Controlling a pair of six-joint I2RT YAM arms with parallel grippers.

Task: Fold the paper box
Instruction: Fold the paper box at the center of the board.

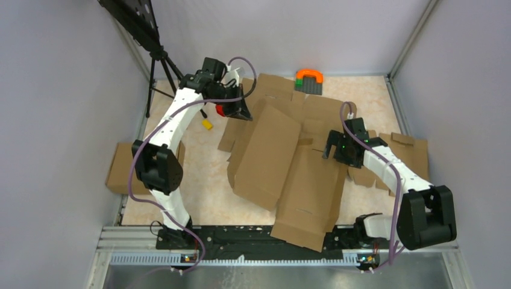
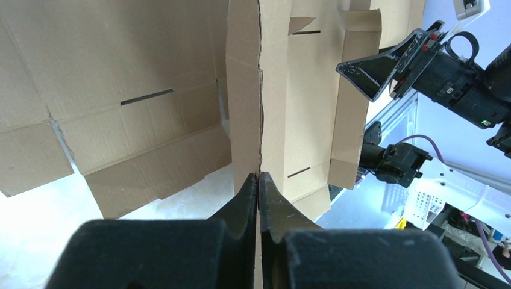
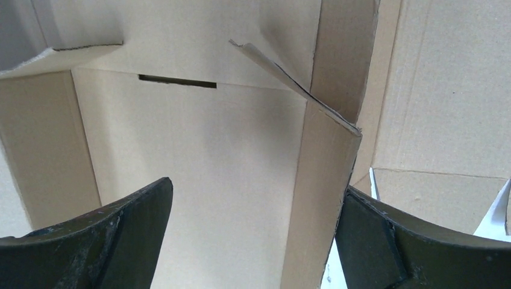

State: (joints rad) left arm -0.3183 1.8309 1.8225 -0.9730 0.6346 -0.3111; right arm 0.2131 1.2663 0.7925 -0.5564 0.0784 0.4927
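Observation:
The paper box (image 1: 301, 174) is a big brown die-cut sheet lying down the middle of the table, with one large flap (image 1: 268, 153) raised and tilted. My left gripper (image 1: 241, 111) is shut on the far edge of that flap. In the left wrist view the jaws (image 2: 259, 176) pinch the cardboard seen edge-on (image 2: 260, 108). My right gripper (image 1: 332, 149) hovers open over the box's right side. In the right wrist view a raised side strip (image 3: 319, 198) stands between its fingers (image 3: 259, 185), close against the right finger (image 3: 379, 241); the left finger (image 3: 120, 223) is apart from it.
A smaller cardboard slab (image 1: 120, 168) lies at the table's left edge, and cardboard scraps (image 1: 410, 150) lie at the right. An orange, green and grey block (image 1: 309, 80) sits at the back. A small yellow piece (image 1: 207, 125) lies near the left arm. A tripod (image 1: 159, 60) stands back left.

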